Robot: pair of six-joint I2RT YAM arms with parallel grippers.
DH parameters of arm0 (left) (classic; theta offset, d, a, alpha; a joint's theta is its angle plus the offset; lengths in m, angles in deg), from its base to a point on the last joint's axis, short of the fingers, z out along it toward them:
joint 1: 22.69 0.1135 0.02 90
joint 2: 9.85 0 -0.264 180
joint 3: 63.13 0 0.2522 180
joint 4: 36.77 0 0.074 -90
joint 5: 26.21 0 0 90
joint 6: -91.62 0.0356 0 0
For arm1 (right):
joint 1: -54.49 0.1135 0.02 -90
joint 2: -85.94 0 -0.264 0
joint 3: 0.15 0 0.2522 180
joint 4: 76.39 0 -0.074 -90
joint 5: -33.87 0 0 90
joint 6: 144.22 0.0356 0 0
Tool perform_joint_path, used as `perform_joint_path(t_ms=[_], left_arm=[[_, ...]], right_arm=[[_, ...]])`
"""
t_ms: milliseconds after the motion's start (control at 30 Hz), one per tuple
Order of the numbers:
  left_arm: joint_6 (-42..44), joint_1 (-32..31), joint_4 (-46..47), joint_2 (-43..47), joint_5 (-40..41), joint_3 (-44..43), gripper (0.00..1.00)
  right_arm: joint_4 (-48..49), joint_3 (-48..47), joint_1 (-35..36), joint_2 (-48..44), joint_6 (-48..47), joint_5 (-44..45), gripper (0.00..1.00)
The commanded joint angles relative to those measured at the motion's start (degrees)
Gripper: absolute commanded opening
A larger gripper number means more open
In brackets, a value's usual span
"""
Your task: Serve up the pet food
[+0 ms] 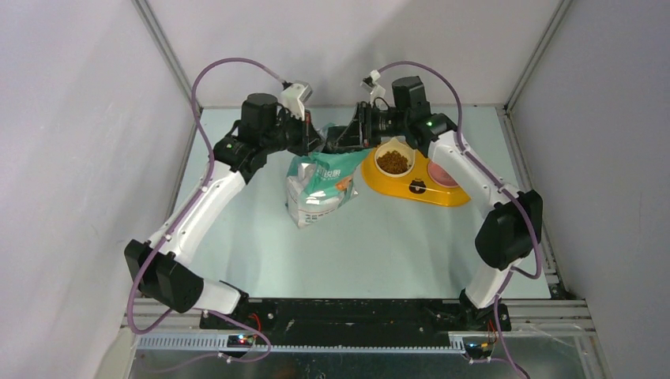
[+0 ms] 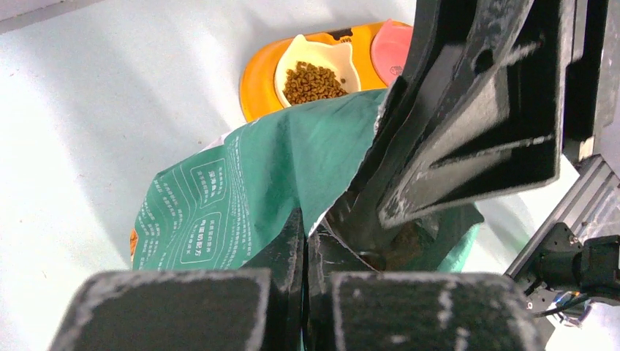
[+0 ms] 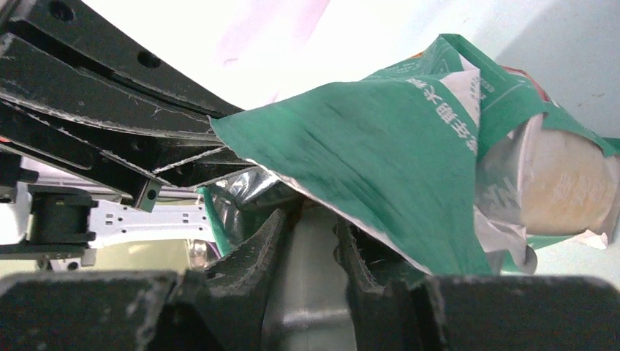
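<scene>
Over the bench (image 1: 379, 245), seen from the top, the teal-and-white bag (image 1: 316, 189) sits in the far middle. Its long side runs from far to near, and its open mouth is at the far end, where both arms meet. The left tool (image 1: 314, 140) is at the left side of the mouth. The right tool (image 1: 351, 136) is at the right side. Just to the right of the bag is the yellow feeder (image 1: 395, 188). A heap of pet food (image 1: 393, 163) already sits in its left bowl. The right arm is the nearer one to that bowl.

From the left wrist, the left tool (image 2: 303, 234) is squeezed tight on the edge of the bag (image 2: 248, 197) and holds the mouth open. The right tool pokes down into the mouth from the right. A little brown shows deep inside, which I think is more food. The filled bowl lies past the bag, on the far side.

From the right wrist, the right tool (image 3: 311, 234) is partly open, with its fingers on both sides of a pale, see-through thing. It looks like the handle of the clear scoop (image 3: 307, 292). The scoop's cup is hidden behind the bag's flap (image 3: 380, 146), so I cannot tell if it is full.

I think the next job is to lift the scoop up out of the mouth and carry it to the right, to the feeder.
</scene>
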Motion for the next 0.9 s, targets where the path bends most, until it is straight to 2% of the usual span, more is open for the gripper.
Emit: perform_joint_path(t_ms=[0,300,500,867], left_arm=[[5.8,1.32,-7.78,-0.62,0.47,-1.67,0.0],[9.4,1.03,-11.45,0.22,-2.08,-4.52,0.0],[14.67,0.55,-14.94,1.06,-3.77,-6.79,0.0],[24.45,-0.35,-26.52,1.07,-1.88,-10.73,0.0]], right_arm=[[1.67,-1.86,-1.55,-4.27,11.04,-8.39,0.0],[1.04,-0.29,-5.01,-6.82,12.98,-7.18,0.0],[1.91,1.69,-7.79,-8.58,16.26,-8.72,0.0],[11.36,3.39,-11.15,-6.75,27.08,-11.24,0.0]])
